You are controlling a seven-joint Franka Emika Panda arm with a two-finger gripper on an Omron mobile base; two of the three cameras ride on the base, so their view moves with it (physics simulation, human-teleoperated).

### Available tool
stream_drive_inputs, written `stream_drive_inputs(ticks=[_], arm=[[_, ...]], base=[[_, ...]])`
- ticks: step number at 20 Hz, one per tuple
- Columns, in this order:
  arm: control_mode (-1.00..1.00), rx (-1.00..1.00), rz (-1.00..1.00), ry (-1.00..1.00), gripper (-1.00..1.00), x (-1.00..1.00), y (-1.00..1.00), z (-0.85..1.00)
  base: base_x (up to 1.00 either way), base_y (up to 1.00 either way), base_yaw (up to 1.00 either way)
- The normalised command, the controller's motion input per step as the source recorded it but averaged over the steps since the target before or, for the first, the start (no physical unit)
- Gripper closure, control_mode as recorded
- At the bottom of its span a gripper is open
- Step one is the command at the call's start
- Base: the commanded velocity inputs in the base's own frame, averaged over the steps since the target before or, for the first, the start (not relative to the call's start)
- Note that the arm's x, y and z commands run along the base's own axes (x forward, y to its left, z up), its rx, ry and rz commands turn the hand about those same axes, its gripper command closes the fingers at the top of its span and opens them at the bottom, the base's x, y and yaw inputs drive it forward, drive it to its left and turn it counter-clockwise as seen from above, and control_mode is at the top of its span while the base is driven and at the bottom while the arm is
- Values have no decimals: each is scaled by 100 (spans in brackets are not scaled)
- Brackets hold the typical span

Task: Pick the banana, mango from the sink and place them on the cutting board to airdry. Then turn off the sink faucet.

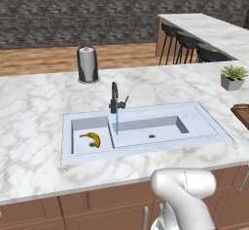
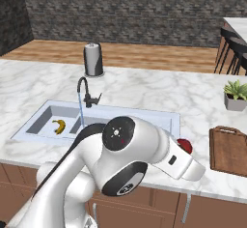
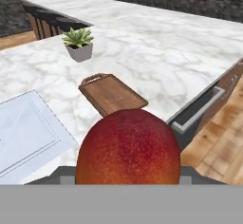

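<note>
Filling the gripper (image 3: 128, 182), the mango (image 3: 128, 147) sits clamped.

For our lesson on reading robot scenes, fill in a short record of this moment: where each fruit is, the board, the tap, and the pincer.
mango: round orange-red mango held in the pincer, above the counter between basin and board
banana: curved yellow banana in the smaller compartment of the pale blue-white sink
board: dark brown wooden cutting board, nothing on it
tap: slim dark faucet, blue stream running

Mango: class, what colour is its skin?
The mango is red blending into orange with fine speckles, seen best in the hand view.
</note>
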Motion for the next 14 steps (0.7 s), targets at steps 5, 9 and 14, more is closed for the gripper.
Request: stream_drive_inputs(ticks=[5,9,14], arm=[[-100,2,4,0,100,7,-17,-4],[-100,0,3,6,100,13,-3,-22],[-100,0,3,4,100,26,0,-28]], base=[[0,0,0],[0,0,0],[0,0,0]])
